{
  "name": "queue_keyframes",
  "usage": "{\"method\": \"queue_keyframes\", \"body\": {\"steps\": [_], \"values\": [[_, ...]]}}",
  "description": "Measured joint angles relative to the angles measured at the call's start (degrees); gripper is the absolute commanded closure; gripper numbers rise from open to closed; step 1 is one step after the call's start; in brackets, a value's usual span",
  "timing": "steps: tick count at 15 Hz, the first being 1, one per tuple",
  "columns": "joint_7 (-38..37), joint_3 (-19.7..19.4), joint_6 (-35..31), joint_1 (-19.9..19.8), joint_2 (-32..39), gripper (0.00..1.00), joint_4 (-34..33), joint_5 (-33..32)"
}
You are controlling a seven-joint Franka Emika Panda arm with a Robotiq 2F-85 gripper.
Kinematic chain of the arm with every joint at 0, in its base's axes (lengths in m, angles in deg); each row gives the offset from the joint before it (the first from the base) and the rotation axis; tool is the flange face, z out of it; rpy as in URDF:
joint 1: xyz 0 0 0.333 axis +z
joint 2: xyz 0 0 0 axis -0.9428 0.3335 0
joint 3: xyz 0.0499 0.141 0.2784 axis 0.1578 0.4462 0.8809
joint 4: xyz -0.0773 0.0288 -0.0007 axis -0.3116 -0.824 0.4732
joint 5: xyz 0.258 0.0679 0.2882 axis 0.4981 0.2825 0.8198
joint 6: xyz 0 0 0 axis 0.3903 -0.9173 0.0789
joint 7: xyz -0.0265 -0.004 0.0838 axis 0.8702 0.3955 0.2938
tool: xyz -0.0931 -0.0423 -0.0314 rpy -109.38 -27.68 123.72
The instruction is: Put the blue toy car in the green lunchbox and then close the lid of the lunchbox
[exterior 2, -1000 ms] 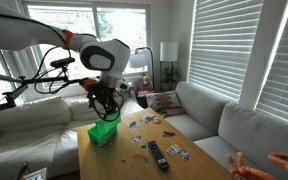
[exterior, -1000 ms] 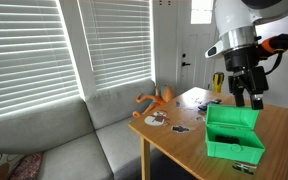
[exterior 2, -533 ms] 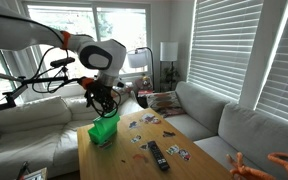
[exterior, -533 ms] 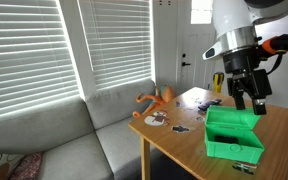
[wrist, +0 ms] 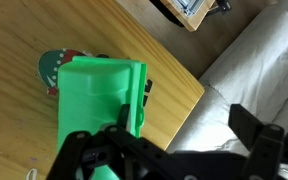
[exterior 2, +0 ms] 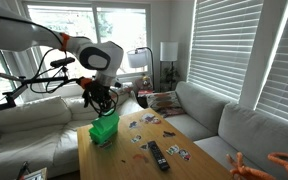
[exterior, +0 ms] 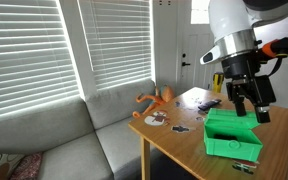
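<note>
The green lunchbox (exterior: 234, 148) stands on the wooden table (exterior: 184, 128), also seen in an exterior view (exterior 2: 105, 131) and filling the left of the wrist view (wrist: 96, 110). The lid of the lunchbox (exterior: 227, 122) leans partly down over the box. My gripper (exterior: 250, 103) hangs open just above and behind the lid's upper edge; I cannot tell whether it touches. In the wrist view the gripper (wrist: 169, 150) has one dark finger (wrist: 84, 150) over the box and the other over the sofa side. The blue toy car is hidden.
An orange toy (exterior: 156, 98) lies on the sofa beyond the table, with cards (exterior 2: 142, 125) and a black remote (exterior 2: 157, 154) scattered on the table top. A flat sticker (wrist: 52, 68) sits by the box. A grey sofa (exterior: 64, 135) borders the table edge.
The gripper has moved roughly level over the box. The lid, upright a second ago, now tilts lower toward the box.
</note>
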Motion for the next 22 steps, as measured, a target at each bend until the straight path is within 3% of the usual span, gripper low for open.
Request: {"method": "queue_keyframes", "body": {"steps": [22], "values": [[-3.66, 3.96, 0.01, 2.29, 6.27, 0.00, -0.11, -3.35]]}}
